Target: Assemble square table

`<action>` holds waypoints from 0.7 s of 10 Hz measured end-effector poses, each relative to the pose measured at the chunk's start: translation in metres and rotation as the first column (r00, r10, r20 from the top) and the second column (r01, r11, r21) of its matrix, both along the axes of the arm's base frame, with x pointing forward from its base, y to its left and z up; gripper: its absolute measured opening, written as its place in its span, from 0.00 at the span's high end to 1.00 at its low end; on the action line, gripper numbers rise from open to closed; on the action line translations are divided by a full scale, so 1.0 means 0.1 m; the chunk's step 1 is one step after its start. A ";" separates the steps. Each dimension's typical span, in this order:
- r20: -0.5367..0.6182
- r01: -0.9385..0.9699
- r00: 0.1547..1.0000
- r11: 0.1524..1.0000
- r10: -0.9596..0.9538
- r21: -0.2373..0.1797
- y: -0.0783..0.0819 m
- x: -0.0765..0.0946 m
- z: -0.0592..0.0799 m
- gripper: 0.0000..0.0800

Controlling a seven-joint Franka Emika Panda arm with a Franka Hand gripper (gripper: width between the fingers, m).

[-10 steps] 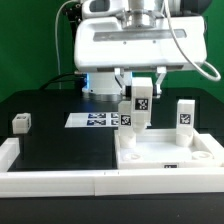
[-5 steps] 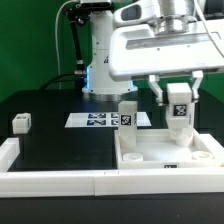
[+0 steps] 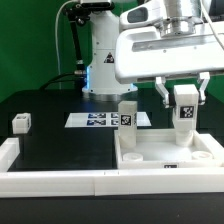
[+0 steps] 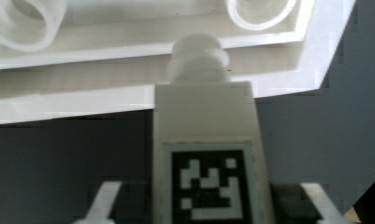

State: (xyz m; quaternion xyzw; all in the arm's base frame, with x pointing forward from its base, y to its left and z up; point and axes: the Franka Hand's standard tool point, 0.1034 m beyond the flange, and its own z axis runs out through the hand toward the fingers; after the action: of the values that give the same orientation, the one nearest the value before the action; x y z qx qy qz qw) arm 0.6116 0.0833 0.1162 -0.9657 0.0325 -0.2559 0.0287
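My gripper (image 3: 182,100) is shut on a white tagged leg (image 3: 185,108) and holds it upright over the right part of the square table slab (image 3: 165,155), with its lower end close to the slab. In the wrist view the leg (image 4: 205,140) runs between my two fingers (image 4: 106,200), and its peg end points at the slab (image 4: 95,60) near two round holes. My gripper (image 4: 205,205) sits at its tagged end. A second leg (image 3: 128,113) stands on the slab's left back corner. A small leg block (image 3: 20,123) lies far on the exterior view's left.
The marker board (image 3: 95,120) lies flat behind the slab. Long white border rails (image 3: 60,181) run along the front and the left edge of the black table. The arm's base (image 3: 100,60) stands at the back.
My gripper has carried the leg from beside the left standing leg to the exterior view's right. It now covers the spot where another leg stood.
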 end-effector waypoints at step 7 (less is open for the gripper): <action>0.078 -0.009 0.997 1.000 0.010 -0.010 0.19 -0.01 -0.12 0.64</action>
State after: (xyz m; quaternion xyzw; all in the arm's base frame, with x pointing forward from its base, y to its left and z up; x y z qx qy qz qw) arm 0.6107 0.1028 0.1041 -0.9553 0.0255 -0.2932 0.0265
